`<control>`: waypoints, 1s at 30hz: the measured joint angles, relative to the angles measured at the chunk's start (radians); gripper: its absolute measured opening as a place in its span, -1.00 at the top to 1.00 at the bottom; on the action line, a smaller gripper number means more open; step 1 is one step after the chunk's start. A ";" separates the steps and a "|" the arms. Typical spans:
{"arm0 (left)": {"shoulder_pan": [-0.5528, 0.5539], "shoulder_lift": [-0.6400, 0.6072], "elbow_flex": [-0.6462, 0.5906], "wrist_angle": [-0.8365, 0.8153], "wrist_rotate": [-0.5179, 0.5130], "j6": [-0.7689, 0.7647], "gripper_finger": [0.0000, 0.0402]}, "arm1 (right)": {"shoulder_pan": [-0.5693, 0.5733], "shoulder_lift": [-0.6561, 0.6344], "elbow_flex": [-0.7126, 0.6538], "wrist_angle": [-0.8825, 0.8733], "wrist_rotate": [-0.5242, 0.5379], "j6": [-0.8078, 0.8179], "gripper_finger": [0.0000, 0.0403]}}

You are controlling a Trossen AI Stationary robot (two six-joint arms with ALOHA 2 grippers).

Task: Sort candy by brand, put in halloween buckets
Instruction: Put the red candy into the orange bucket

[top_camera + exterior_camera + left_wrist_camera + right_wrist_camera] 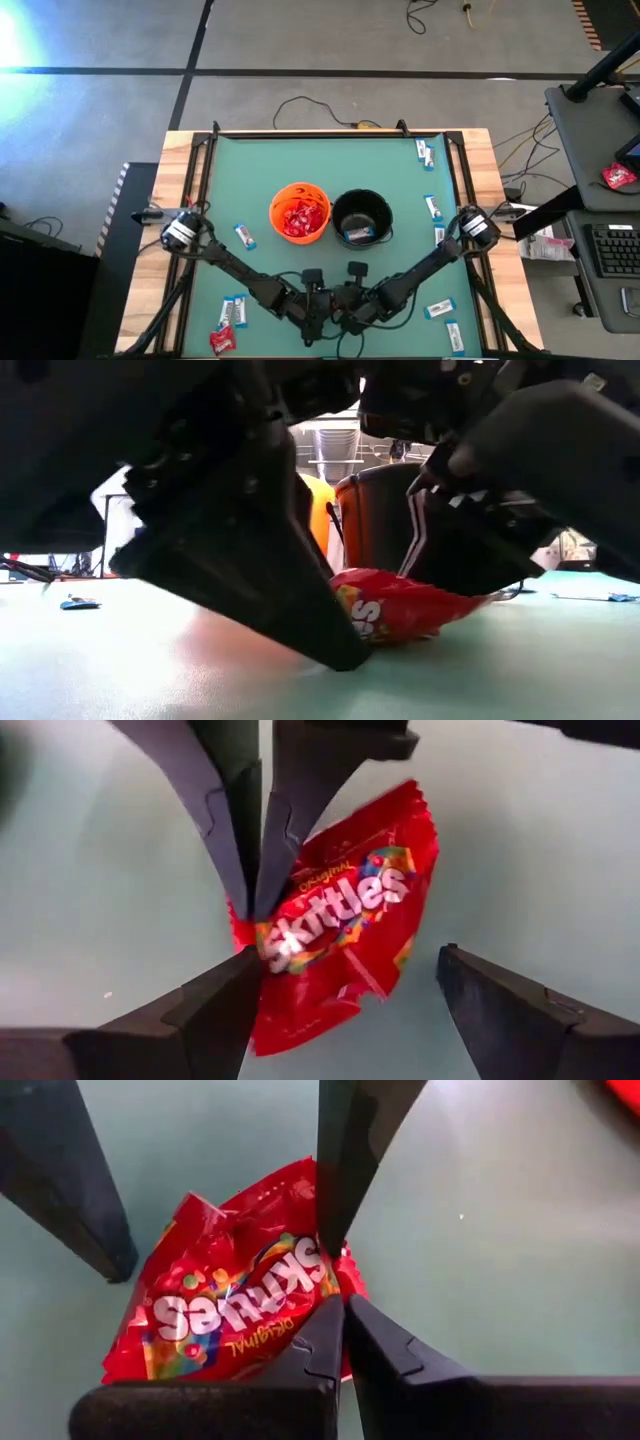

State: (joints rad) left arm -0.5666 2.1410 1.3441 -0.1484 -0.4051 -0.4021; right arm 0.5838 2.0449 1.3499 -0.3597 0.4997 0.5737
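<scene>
Your left pincer (345, 1010) stands spread wide on the green desk (400, 215), low in the middle of the high view, and a red Skittles packet (335, 925) lies flat between its two fingers. Your right pincer (342, 1342) is pressed together with its tips resting on that packet's edge; whether it pinches the wrapper you cannot tell. Above them, mid-frame, sit the orange bucket (300, 190) holding red packets and the black bucket (361, 197) just beside it. White-and-blue bars (431, 208) lie scattered near the desk edges
</scene>
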 joint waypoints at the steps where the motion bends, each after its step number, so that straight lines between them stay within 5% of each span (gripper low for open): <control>1: 0.003 0.009 0.000 0.017 0.000 -0.004 -0.42 | 0.000 0.000 0.001 -0.002 -0.002 0.000 0.95; 10: 0.004 0.087 0.006 0.098 -0.061 -0.133 -0.25 | 0.000 -0.021 0.001 -0.046 -0.018 0.014 0.95; 23: 0.008 0.124 0.006 0.149 -0.086 -0.189 0.92 | -0.006 -0.111 0.005 -0.203 0.000 0.055 0.95; 30: 0.011 0.085 0.005 0.080 -0.079 -0.221 0.92 | 0.003 -0.250 0.005 -0.395 0.000 0.065 0.95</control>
State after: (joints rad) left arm -0.5558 2.2263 1.3489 -0.0687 -0.4843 -0.6235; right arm 0.5870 1.7953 1.3549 -0.7546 0.5002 0.6383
